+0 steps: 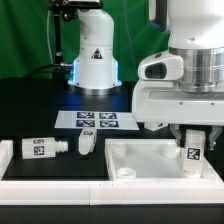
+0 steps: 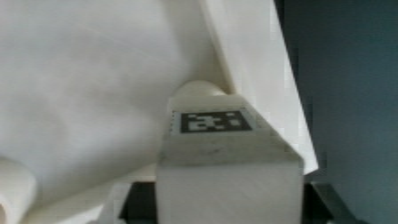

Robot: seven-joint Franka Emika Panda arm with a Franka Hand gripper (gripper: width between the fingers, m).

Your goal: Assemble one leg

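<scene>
My gripper is shut on a leg, a stubby white peg with a square tag. It holds the leg upright over the right part of the large flat white panel. In the wrist view the leg runs out from between the dark fingers of the gripper, and its far end lies by a corner of the panel. I cannot tell whether the leg touches the panel. Two more legs lie on the black table at the exterior view's left, one next to the other.
The marker board lies on the table behind the panel. A white robot base stands at the back. A white raised rim borders the table's left and front. A small round fitting sits at the panel's near-left corner.
</scene>
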